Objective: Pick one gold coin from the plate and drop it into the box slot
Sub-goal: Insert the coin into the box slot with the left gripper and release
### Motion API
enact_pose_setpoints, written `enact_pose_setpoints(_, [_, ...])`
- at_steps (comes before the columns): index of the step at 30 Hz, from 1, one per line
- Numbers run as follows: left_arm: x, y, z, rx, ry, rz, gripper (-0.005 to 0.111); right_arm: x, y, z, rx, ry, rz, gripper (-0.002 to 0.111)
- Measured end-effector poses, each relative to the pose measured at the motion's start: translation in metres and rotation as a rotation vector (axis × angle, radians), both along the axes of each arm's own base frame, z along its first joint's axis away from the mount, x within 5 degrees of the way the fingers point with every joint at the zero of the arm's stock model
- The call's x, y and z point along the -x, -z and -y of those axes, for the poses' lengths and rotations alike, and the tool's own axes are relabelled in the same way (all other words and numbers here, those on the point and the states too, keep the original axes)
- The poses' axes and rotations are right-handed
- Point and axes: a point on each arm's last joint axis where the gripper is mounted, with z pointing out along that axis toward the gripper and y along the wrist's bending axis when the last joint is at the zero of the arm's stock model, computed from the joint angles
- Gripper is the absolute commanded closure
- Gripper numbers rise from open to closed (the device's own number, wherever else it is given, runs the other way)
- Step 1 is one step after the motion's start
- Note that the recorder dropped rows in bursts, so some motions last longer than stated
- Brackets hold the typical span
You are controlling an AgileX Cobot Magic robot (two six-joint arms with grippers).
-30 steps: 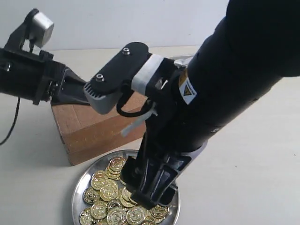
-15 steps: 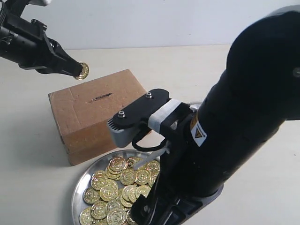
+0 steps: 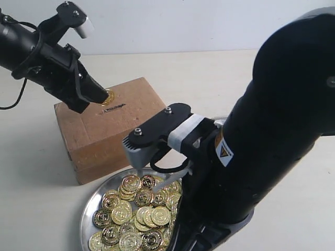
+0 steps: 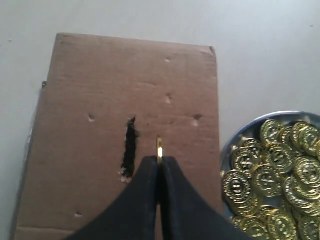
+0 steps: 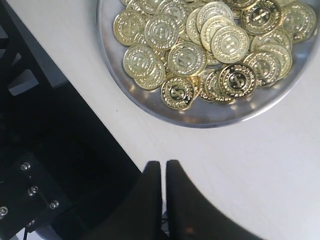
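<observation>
Lowering since half a second ago, the left end effector is clamping a gold coin edge-on just beside the box slot in the box top; the right end effector is hovering pinched together, empty, near the plate.

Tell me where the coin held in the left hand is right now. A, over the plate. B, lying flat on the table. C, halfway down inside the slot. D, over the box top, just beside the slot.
D: the left hand pinches the coin edge-on over the top of the box, next to the slot rather than in it.
</observation>
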Motion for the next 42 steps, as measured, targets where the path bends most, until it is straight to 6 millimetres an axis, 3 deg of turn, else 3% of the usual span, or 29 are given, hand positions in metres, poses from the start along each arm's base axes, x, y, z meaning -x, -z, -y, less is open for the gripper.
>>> enact_pose_setpoints(12, [-0.017, 0.027, 0.000, -0.058, -0.004, 0.041, 0.107, 0.000, 0.000, 0.000, -0.005, 0.002, 0.002, 0.108])
enact_pose_setpoints(22, [-0.022, 0.016, 0.011, -0.003, 0.033, 0.050, 0.107, 0.000, 0.000, 0.000, -0.005, 0.004, 0.002, 0.108])
enact_pose_setpoints(30, [-0.019, 0.028, 0.021, -0.053, 0.105, 0.036, 0.107, 0.000, 0.000, -0.001, -0.006, 0.004, 0.003, 0.108])
enact_pose_setpoints(42, [-0.020, 0.027, 0.020, -0.068, 0.108, 0.052, 0.107, 0.000, 0.000, -0.001, -0.006, 0.000, 0.005, 0.108])
